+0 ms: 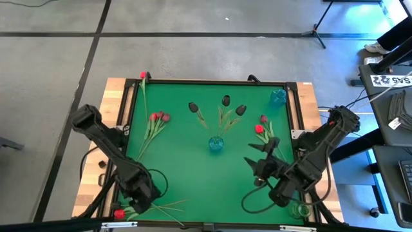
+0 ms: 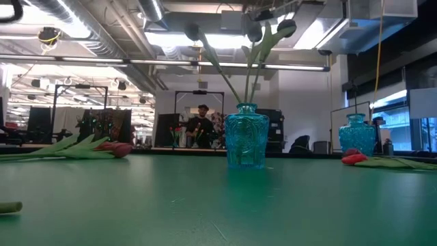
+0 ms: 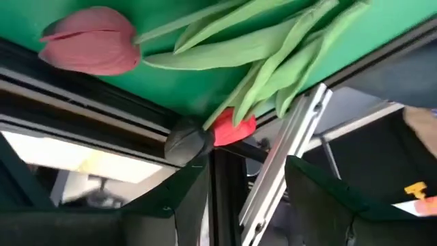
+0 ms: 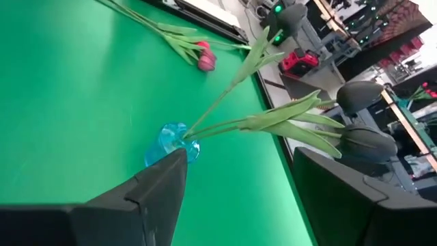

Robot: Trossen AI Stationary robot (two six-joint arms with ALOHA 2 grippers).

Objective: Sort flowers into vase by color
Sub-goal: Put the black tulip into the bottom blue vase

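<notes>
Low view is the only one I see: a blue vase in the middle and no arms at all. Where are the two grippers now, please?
Observer: Both are on your camera's side of the table. The left gripper is at the near left corner, the right gripper is right of the blue vase. Both are open and empty.
Operator: How many flowers lie in the pile at my left?
Observer: Three tulips, heads together, red to pink.
Operator: Is any flower close to the left gripper?
Observer: Yes, a red tulip lies at the table's edge beside it.
</notes>
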